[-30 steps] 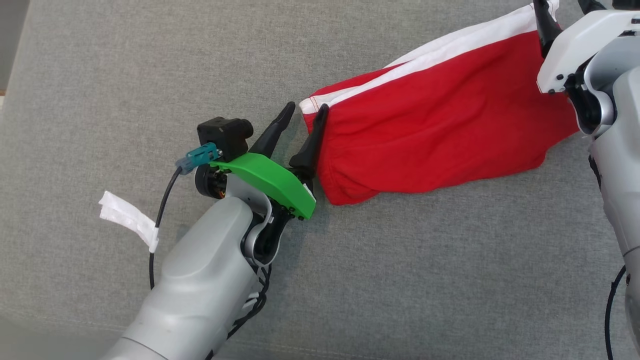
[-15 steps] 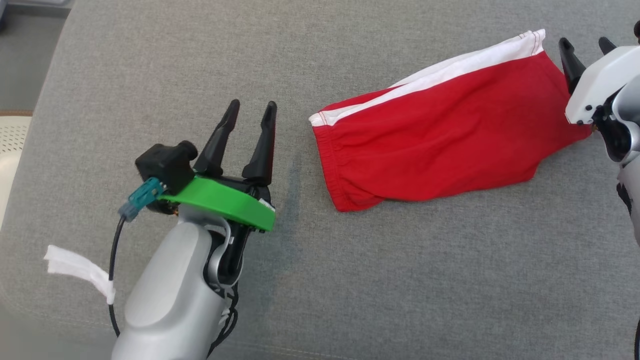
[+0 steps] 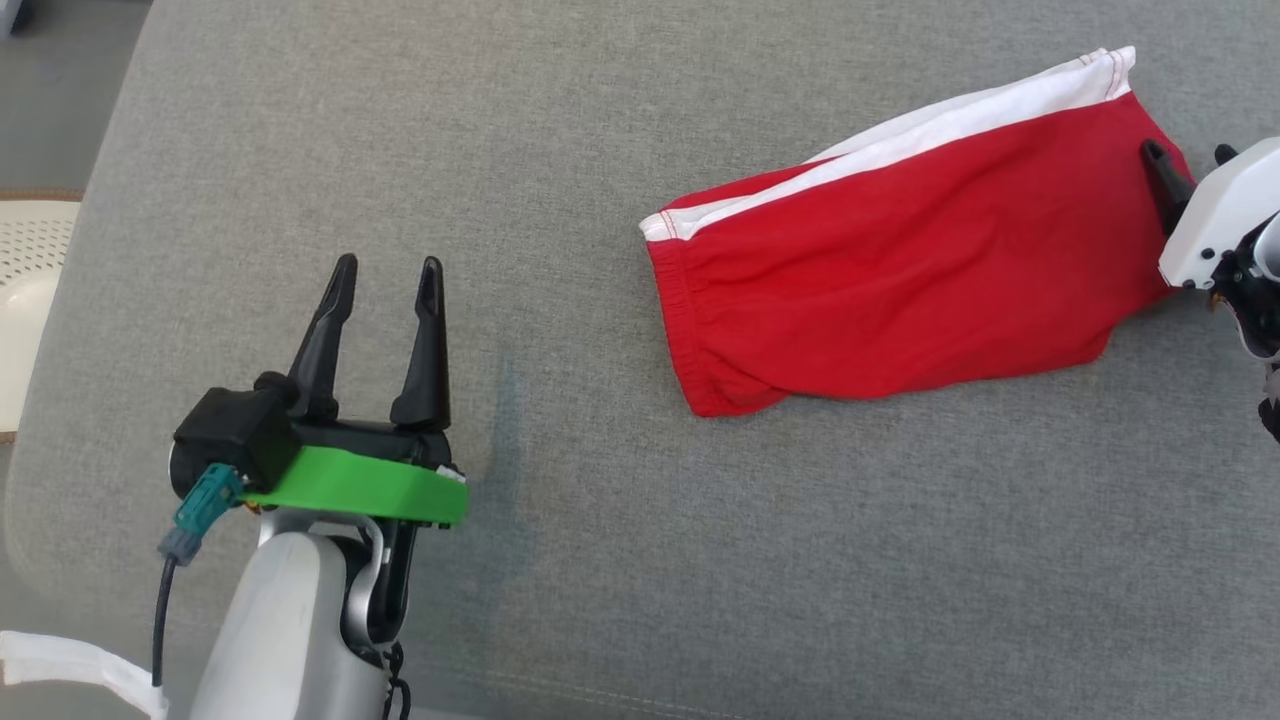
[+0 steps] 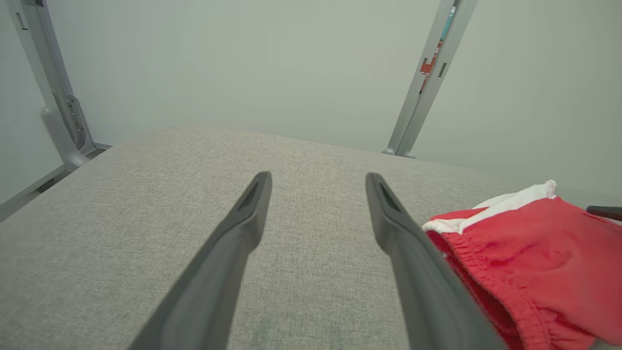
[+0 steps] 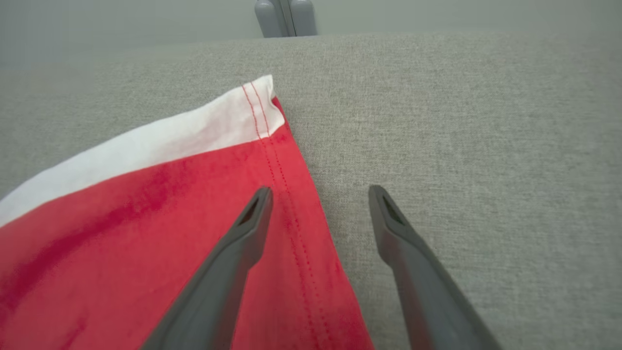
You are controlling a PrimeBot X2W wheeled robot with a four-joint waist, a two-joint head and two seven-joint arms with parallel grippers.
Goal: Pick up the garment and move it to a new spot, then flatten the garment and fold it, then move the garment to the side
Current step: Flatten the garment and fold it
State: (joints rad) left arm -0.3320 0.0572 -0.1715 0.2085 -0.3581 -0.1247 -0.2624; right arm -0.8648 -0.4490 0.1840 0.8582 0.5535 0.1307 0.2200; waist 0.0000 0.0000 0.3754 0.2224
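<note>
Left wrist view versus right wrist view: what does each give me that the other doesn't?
Left wrist: the open left gripper over bare grey woven cushion, beside the gathered elastic waistband of the red cloth shorts with a white stripe. Right wrist: the open right gripper straddling their stitched leg hem. Both: the shorts and the cushion.

Grey forearm (image 3: 280,630), green wrist plate (image 3: 360,487), black fingers (image 3: 428,340), teal plug (image 3: 200,500)

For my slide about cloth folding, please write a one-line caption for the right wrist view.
Open right gripper above the stitched hem of the red shorts, which lie on a grey cushion.
</note>
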